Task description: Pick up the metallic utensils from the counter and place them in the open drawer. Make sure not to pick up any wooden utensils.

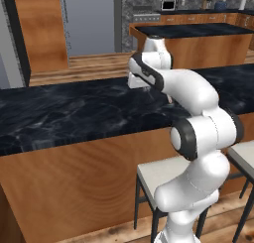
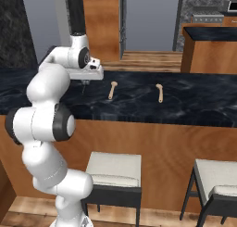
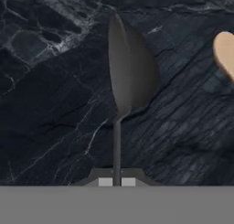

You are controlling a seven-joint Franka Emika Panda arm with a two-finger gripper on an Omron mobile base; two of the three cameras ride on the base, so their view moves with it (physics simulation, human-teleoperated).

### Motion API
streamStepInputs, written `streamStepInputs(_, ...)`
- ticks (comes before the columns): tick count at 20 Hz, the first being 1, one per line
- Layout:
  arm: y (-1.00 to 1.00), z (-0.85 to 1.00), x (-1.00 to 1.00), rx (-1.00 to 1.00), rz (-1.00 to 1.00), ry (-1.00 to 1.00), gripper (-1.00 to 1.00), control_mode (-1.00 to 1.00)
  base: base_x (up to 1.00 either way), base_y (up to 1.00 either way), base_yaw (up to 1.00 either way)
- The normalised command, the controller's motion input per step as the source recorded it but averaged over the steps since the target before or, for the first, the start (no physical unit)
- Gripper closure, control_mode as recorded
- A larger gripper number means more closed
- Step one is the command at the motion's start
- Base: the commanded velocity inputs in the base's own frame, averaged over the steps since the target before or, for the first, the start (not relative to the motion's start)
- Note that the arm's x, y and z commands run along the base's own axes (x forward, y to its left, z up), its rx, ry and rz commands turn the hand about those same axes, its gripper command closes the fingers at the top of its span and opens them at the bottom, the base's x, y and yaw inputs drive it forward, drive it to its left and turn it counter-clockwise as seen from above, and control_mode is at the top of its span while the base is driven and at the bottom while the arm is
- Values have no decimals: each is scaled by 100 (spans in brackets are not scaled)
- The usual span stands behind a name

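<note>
A white robot arm reaches over a long black marble counter with faint white veins and a brown wood-panel front. Its gripper is pressed together on the thin handle of one grey metal spoon. In the hand view the spoon runs straight out from between the two dark fingertips, with its dark bowl over the marble; whether the bowl touches the counter cannot be told. In the right base view the spoon shows as a thin dark stem hanging below the hand, over the left part of the counter.

Two pale tan wooden utensils lie flat on the counter to the right of the hand. The nearer wooden utensil lies just beside the hand, and its rounded end shows at the right edge of the hand view. The second wooden utensil lies farther right, well apart from the first.

Two cushioned stools with dark legs stand on the floor in front of the counter: one stool near the arm's base, the other stool to the right.
</note>
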Motion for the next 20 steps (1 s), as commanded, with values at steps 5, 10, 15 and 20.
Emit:
streamStepInputs(5, -24, 40, -94, 3, 0, -5, 100, -100, 0, 0, 0)
streamStepInputs(10, -27, 6, -100, 1, 0, -6, 100, -100, 0, 0, 0)
streamStepInputs(15, -23, 0, -100, 0, 0, -3, 100, -100, 0, 0, 0)
streamStepInputs(20, -9, 0, -97, 0, 0, -2, 100, -100, 0, 0, 0)
